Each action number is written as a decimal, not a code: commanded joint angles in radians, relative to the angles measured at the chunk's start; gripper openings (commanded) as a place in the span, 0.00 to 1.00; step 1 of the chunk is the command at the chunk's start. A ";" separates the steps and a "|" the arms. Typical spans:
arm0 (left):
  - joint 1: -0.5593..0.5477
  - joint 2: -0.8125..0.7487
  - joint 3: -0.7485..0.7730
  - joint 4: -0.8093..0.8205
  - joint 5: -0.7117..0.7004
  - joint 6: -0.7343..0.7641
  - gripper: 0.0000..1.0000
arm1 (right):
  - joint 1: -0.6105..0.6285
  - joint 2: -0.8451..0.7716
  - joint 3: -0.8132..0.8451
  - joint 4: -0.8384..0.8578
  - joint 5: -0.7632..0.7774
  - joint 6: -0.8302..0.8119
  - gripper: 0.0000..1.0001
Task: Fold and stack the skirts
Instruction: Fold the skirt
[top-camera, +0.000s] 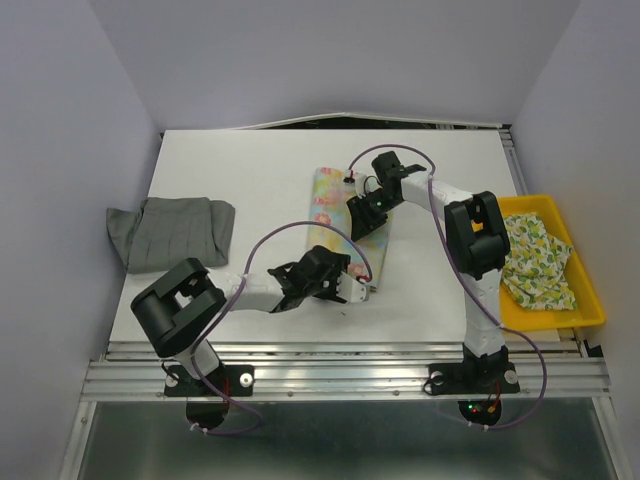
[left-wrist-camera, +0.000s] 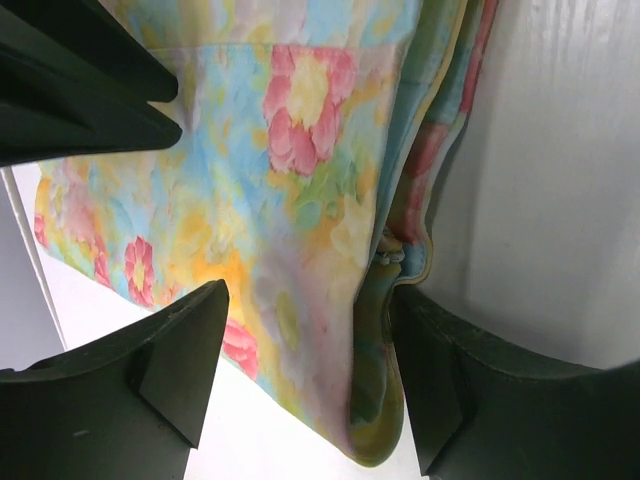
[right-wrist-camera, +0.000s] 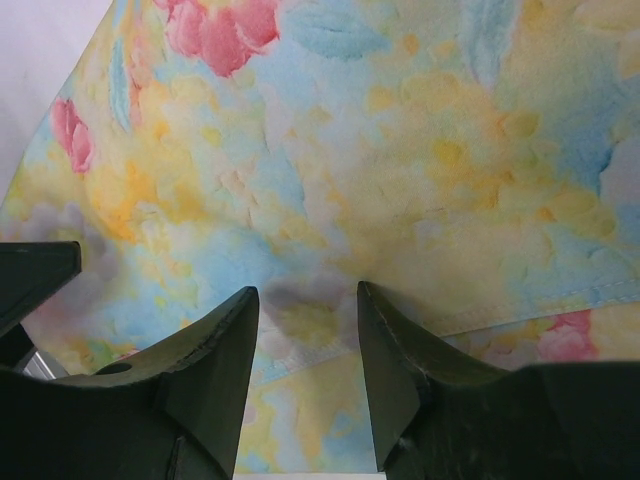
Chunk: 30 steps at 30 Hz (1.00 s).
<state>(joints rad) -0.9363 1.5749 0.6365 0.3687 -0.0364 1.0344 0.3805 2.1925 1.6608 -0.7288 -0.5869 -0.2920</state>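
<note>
The pastel floral skirt (top-camera: 330, 200) lies folded into a long strip in the middle of the table. My left gripper (top-camera: 352, 287) is at its near end. In the left wrist view it (left-wrist-camera: 308, 295) is open, its jaws astride the layered near corner of the floral skirt (left-wrist-camera: 300, 200). My right gripper (top-camera: 364, 220) rests on the strip's middle. In the right wrist view it (right-wrist-camera: 306, 290) is open with its tips pressed on the floral skirt (right-wrist-camera: 400, 150) beside a hem seam. The grey skirt (top-camera: 172, 232) lies folded at the table's left. The pale green-yellow print skirt (top-camera: 535, 255) lies in the tray.
The yellow plastic tray (top-camera: 588, 300) sits at the table's right edge beside the right arm. Purple cables loop over both arms. Grey walls close in left, right and back; a metal rail runs along the near edge.
</note>
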 joint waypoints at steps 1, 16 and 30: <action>-0.009 0.048 0.064 -0.120 0.090 -0.028 0.77 | 0.012 0.101 -0.047 -0.081 0.098 -0.024 0.51; -0.035 0.089 0.164 -0.205 0.135 -0.155 0.68 | 0.012 0.104 -0.073 -0.092 0.079 -0.021 0.50; -0.035 0.008 0.132 -0.296 0.171 -0.146 0.52 | 0.012 0.105 -0.076 -0.095 0.079 -0.022 0.49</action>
<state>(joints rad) -0.9668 1.6451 0.7876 0.1543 0.0998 0.9016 0.3790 2.1971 1.6562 -0.7326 -0.6170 -0.2916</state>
